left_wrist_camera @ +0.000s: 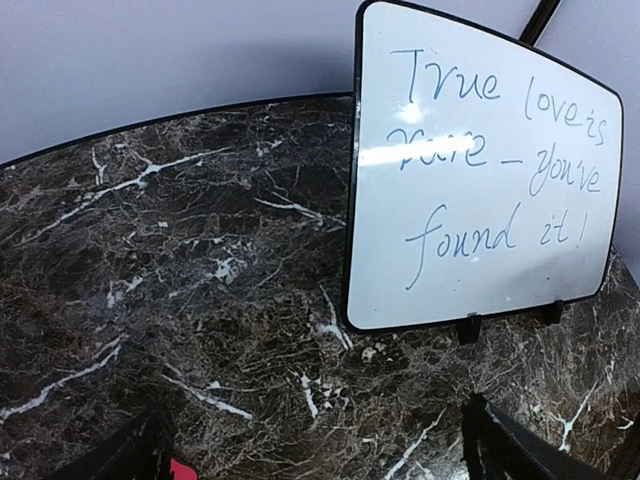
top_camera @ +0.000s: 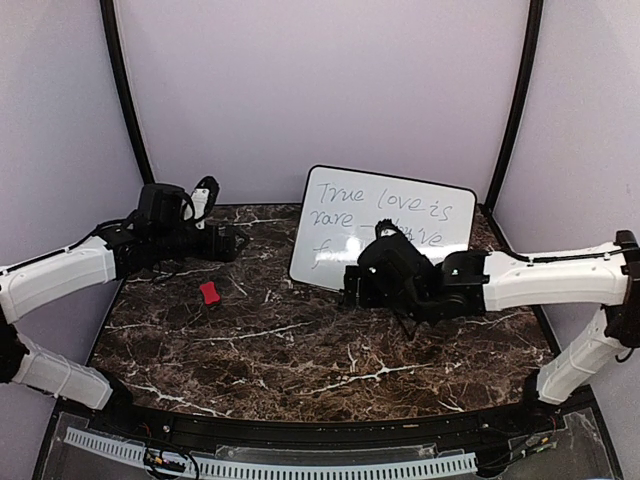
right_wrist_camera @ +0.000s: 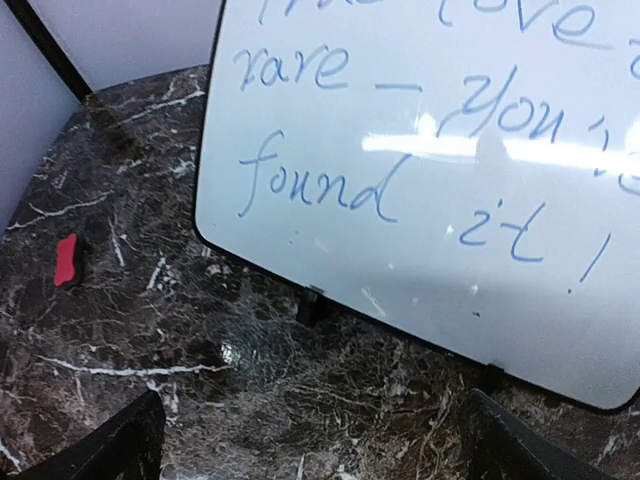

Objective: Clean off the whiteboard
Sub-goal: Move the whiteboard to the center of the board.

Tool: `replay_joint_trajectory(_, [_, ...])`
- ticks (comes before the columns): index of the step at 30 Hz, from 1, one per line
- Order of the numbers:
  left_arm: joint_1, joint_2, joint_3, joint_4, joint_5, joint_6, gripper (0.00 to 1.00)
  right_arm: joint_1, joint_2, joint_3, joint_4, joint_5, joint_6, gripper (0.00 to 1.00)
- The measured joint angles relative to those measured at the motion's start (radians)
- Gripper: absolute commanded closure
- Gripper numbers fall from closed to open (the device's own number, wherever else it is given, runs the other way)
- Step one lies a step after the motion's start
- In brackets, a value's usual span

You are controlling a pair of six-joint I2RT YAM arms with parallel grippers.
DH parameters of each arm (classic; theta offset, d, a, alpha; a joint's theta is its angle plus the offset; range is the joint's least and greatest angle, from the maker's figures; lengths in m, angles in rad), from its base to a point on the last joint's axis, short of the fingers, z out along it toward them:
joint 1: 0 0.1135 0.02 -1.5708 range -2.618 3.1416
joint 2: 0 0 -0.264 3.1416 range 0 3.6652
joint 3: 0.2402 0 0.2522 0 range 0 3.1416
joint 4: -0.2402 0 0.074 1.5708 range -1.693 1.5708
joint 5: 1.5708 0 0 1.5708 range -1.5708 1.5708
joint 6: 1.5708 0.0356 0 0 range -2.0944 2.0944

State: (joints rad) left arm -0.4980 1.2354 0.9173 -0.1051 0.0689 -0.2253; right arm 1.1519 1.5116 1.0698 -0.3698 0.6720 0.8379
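Right hand [top_camera: 352,285] hovers well above the desk [top_camera: 300,350], fingers spread wide with nothing between them, just in front of the whiteboard [top_camera: 385,210]. That board stands propped on small black feet at the back of the desk, its blue handwriting unerased. In the right wrist view its lower edge is directly ahead of the open fingers. Left hand [top_camera: 228,243], also fully spread and empty, sits well to the board's left. A red eraser [top_camera: 210,292] lies on the desk near it.
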Motion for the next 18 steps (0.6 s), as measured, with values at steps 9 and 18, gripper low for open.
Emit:
replay_joint_trajectory(9, [-0.148, 0.179, 0.1, -0.029, -0.1, -0.026, 0.01, -0.237, -0.228, 0.099, 0.046, -0.089, -0.289, 0.01])
replay_joint_trajectory(18, [-0.331, 0.418, 0.231, -0.019, -0.204, -0.046, 0.02, -0.44, -0.343, 0.099, -0.005, -0.154, -0.389, 0.01])
